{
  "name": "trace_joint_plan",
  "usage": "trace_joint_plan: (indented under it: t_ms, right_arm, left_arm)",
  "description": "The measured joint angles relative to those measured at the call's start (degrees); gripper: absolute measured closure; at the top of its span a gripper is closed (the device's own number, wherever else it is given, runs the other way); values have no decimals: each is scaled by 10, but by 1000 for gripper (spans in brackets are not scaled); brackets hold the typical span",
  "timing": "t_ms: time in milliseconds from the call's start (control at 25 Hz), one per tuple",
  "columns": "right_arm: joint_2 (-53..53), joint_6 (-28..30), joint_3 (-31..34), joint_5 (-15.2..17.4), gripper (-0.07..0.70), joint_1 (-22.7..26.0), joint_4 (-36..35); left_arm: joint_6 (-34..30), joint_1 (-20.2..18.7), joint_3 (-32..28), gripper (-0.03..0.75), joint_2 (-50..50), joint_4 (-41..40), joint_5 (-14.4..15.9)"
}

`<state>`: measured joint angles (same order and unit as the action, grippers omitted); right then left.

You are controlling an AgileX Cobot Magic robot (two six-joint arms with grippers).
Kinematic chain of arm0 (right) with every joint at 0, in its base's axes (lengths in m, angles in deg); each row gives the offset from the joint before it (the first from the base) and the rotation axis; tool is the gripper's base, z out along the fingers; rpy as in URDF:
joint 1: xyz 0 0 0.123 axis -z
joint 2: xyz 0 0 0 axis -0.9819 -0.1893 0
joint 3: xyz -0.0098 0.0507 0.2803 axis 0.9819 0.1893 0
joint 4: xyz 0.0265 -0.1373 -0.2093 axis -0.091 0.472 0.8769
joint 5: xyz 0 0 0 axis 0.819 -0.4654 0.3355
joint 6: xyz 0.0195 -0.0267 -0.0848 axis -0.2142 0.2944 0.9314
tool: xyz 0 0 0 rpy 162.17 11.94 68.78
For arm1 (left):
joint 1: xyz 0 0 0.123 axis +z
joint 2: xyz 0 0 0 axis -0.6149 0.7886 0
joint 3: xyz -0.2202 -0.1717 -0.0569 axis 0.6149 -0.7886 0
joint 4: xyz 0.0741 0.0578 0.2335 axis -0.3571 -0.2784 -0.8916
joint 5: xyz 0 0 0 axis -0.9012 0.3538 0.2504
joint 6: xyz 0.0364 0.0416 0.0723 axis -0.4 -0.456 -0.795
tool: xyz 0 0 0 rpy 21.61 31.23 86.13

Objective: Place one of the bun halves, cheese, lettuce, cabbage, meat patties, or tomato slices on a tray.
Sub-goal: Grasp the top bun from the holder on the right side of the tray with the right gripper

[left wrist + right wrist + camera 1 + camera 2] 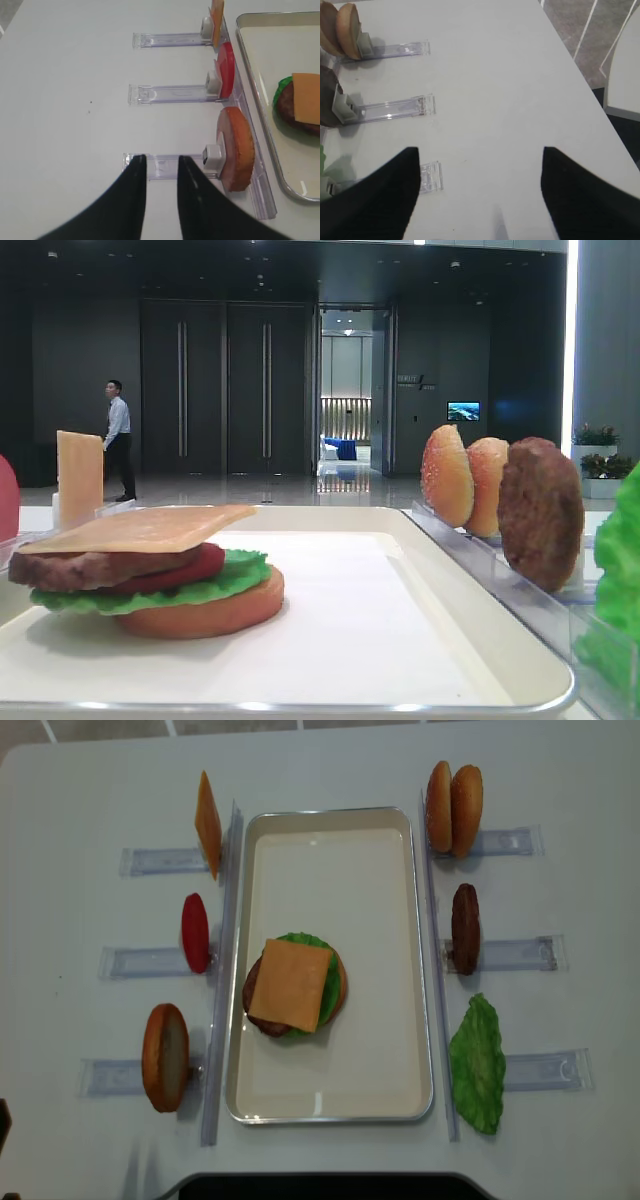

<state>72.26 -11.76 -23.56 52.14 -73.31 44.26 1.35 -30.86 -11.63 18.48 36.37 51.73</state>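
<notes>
Stack on the tray reaches cheese; my grippers hang back, both empty.

My right gripper [480,192] is spread wide over bare table; my left gripper [161,172] is nearly pressed together, pinching nothing. The clear plastic racks [510,952] stand spares on edge for easy pinching: two domed sesame-speckled buns [452,808], one dark brown patty [465,928], one green ruffled lettuce leaf [478,1063], one red tomato slice [195,932], one yellow-orange cheese square [208,823], one flat orange-brown bun base [165,1056]. The cream-white rimmed tray [375,1050] holds one half-built burger [293,985].
</notes>
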Motion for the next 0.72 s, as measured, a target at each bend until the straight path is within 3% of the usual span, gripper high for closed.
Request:
trace_joint_plan:
  t_ms: [720]
  right_arm:
    - [0, 0, 0, 0, 148, 0, 0]
  left_arm:
    - [0, 0, 0, 555, 0, 0, 0]
